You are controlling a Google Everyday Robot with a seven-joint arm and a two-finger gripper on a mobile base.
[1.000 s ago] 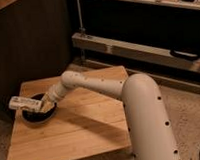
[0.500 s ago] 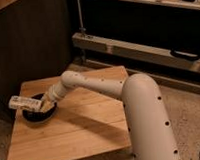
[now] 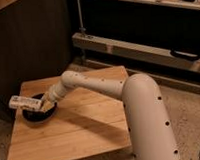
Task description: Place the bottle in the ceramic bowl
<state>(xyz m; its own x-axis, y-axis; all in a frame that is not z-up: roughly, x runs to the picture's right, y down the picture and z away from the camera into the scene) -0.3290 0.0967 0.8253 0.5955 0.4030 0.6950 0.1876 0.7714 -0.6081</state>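
The whitish bottle (image 3: pixel 23 102) lies level in the air just above the left rim of the black ceramic bowl (image 3: pixel 39 113), which sits on the left side of the wooden table (image 3: pixel 80 125). My gripper (image 3: pixel 45 102) reaches from the right over the bowl and is shut on the bottle's right end. The bottle's left end sticks out past the bowl's rim. My white arm (image 3: pixel 104 92) hides part of the bowl's right side.
A dark cabinet wall (image 3: pixel 37 42) stands behind the table. A metal shelf frame with a low rail (image 3: pixel 137 50) runs along the back right. Speckled floor (image 3: pixel 190 110) lies to the right of the table.
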